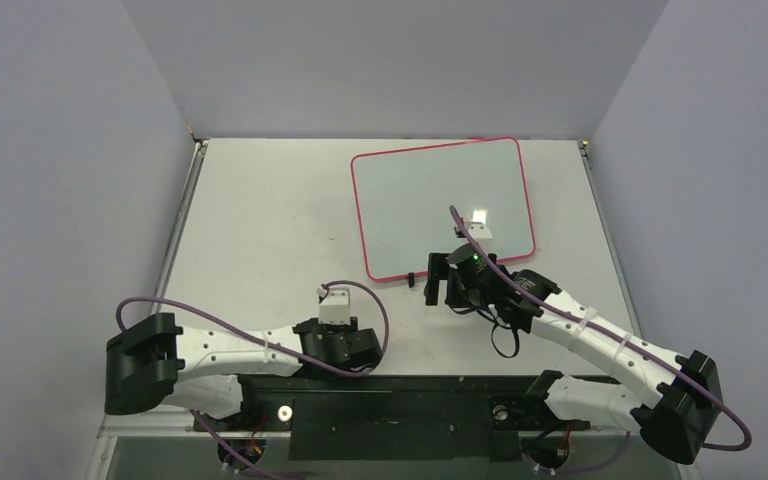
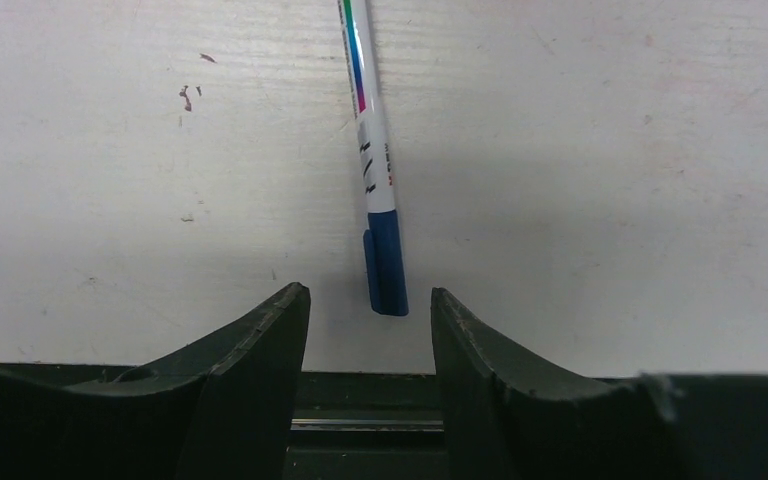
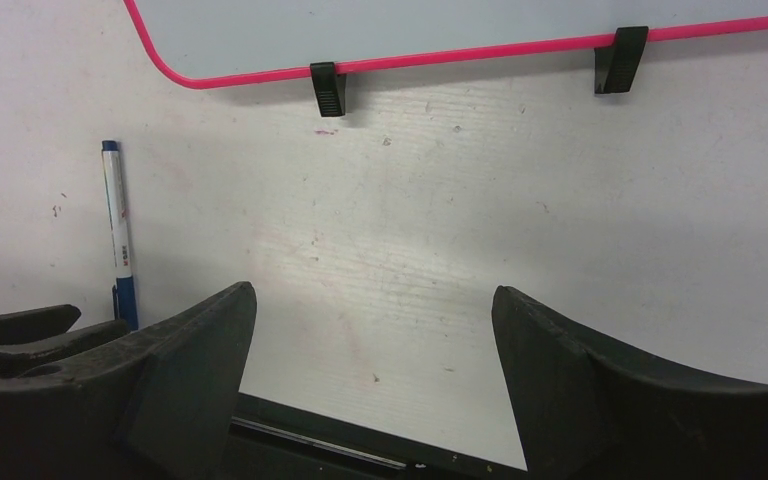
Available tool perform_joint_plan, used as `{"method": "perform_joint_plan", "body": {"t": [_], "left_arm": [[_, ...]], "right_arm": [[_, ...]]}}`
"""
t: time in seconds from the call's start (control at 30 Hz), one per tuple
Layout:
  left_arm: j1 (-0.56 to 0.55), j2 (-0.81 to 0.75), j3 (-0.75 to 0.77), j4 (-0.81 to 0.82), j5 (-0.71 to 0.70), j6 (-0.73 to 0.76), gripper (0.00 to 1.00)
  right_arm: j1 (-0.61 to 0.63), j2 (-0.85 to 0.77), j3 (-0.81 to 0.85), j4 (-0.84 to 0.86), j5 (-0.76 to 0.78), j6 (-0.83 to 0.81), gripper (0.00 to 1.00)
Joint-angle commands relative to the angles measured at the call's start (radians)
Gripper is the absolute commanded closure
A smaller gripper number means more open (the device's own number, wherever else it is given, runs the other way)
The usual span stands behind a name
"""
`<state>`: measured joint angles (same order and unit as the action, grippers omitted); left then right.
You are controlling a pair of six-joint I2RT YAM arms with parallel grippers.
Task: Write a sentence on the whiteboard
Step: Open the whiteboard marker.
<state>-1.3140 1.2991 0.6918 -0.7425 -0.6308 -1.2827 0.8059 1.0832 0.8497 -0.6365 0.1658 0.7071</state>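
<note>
Right now your left jaws are standing partly apart, gripping nothing, with the blue capped end of the marker (image 2: 375, 170) lying between their tips. Your right jaws are gaping wide and holding nothing. The whiteboard (image 1: 440, 205) is lying flat, its long axis running crosswise. Its near rim with the clips (image 3: 328, 88) is facing the right jaws across a stretch of tabletop (image 3: 410, 230). The marker is lying off the whiteboard's near-left corner, capped end away from it.

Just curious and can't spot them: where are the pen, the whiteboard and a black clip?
Pen (image 2: 377, 195): left wrist view, white barrel.
Whiteboard (image 1: 430, 195): top external view, bare middle.
Black clip (image 3: 328, 88): right wrist view, its middle.
</note>
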Motion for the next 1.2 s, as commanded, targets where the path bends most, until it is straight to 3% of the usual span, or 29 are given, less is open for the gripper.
{"method": "perform_joint_plan", "body": {"t": [0.0,0.5,0.57,0.73,0.97,1.17], "left_arm": [[-0.004,-0.006,-0.039,0.075,0.01,-0.057,0.55],[0.0,0.057,-0.092,0.19,0.012,-0.063,0.67],[0.002,0.063,-0.096,0.201,0.007,-0.069,0.73],[0.002,0.07,-0.099,0.212,0.003,-0.07,1.0],[-0.003,0.003,-0.048,0.148,0.001,0.006,1.0],[-0.004,-0.17,-0.034,0.083,0.054,0.121,1.0]], "right_arm": [[0.004,-0.003,0.001,0.004,0.002,-0.022,0.16],[0.004,0.056,0.041,-0.012,-0.001,-0.053,0.17],[0.004,0.058,0.044,-0.018,0.001,-0.057,0.17],[0.004,0.067,0.043,-0.028,-0.01,-0.069,0.17],[-0.001,0.074,0.052,-0.034,-0.04,-0.058,0.18],[-0.002,0.099,0.105,-0.013,-0.226,-0.068,0.18]]}}
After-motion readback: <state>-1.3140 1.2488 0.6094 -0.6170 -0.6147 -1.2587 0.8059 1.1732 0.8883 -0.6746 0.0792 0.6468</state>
